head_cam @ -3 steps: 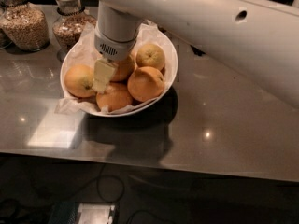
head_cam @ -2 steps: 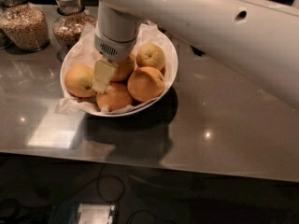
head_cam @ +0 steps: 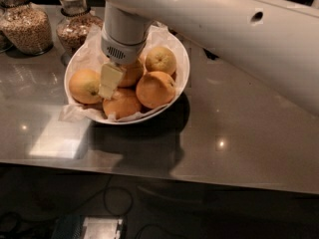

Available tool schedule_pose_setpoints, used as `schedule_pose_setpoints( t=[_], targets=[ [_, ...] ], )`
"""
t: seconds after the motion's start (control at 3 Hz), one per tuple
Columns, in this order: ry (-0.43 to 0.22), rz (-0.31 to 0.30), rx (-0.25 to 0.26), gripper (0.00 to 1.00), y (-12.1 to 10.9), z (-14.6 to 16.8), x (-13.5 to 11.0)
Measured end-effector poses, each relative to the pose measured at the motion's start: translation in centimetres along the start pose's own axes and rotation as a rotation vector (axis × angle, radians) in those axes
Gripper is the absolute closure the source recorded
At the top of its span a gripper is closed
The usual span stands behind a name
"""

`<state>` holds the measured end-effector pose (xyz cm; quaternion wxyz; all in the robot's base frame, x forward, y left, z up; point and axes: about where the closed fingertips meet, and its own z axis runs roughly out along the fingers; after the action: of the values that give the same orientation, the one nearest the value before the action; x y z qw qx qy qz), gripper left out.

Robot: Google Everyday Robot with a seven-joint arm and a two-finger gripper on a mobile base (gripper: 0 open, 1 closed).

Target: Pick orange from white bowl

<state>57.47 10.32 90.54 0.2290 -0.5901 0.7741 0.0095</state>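
On a glossy grey worktop (head_cam: 234,133), the robot's white arm (head_cam: 234,29) reaches in from the far right and hangs over the white bowl (head_cam: 185,71), blocking much of your view of its far left side. The pincer (head_cam: 108,86) is down among the fruit at the bowl's left centre, its pale yellow tip in the gap between a left-hand orange fruit (head_cam: 83,85) and a near one (head_cam: 122,104). You cannot tell whether the pincer is apart or together. The orange (head_cam: 155,88), the largest of the pile, lies on the bowl's right side, clear of the pincer and touching the near fruit. A smaller, paler yellowish fruit (head_cam: 160,59) sits just behind it. Another fruit (head_cam: 133,72) at the centre is partly hidden by the arm's round wrist (head_cam: 124,34). Crinkled white paper (head_cam: 85,51) lines the bowl and spills over its near left rim. Two glass jars of grain (head_cam: 27,26) (head_cam: 75,24) stand at the far left, the nearer one just beside the bowl. Dark cables (head_cam: 112,198) lie below the worktop's near edge.
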Motion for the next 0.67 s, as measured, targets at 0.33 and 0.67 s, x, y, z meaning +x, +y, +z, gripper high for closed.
schedule_pose_setpoints(
  t=[0.33,0.67],
  targets=[
    [0.0,0.0,0.0,1.0,-0.22,-0.77,-0.31],
    [0.0,0.0,0.0,1.0,-0.37,-1.31,-0.53]
  ],
)
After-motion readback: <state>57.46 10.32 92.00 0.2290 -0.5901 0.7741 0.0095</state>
